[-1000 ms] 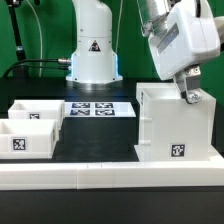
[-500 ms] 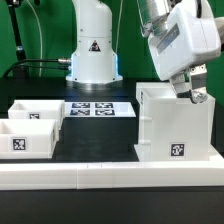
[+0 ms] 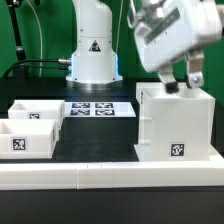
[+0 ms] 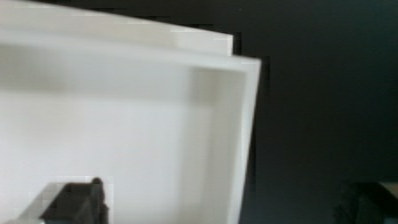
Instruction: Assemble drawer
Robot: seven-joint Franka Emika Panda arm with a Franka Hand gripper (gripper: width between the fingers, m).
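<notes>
Gripper [image 3: 185, 84] hangs right over the top of the casing [image 3: 175, 125], near its rear edge. Fingers [image 3: 172, 85] are spread wide with nothing between them; can't tell if the tips touch the top face. Casing stands upright on the exterior view's right, just behind the rail [image 3: 110, 178]. Two trays [image 3: 30, 128] sit well apart from it on the left. Wrist view is mostly white casing [image 4: 125, 120].
</notes>
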